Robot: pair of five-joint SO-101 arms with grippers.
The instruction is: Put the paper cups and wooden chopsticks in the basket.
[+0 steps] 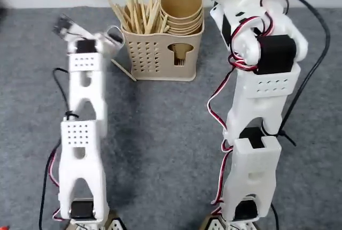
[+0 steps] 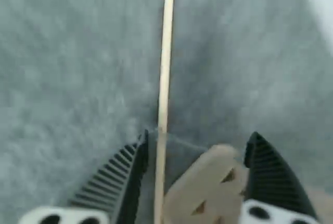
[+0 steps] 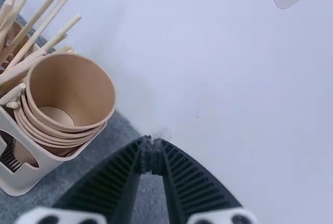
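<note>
Grey table: left claw spread astride pale chopstick, right claw pressed together.

Bright, even, diffuse light from overhead. Soft, faint shadows at basket base on table. White wall washed nearly flat.

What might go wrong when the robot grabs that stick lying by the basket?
1. The chopstick is thin and sits off-centre in the open left claw, so it may slip out as the claw shuts.
2. The basket is right beside that claw; a bump might shove it.
3. The sticks in the basket fan out at many angles, so a new one may catch on them and fall out.
</note>
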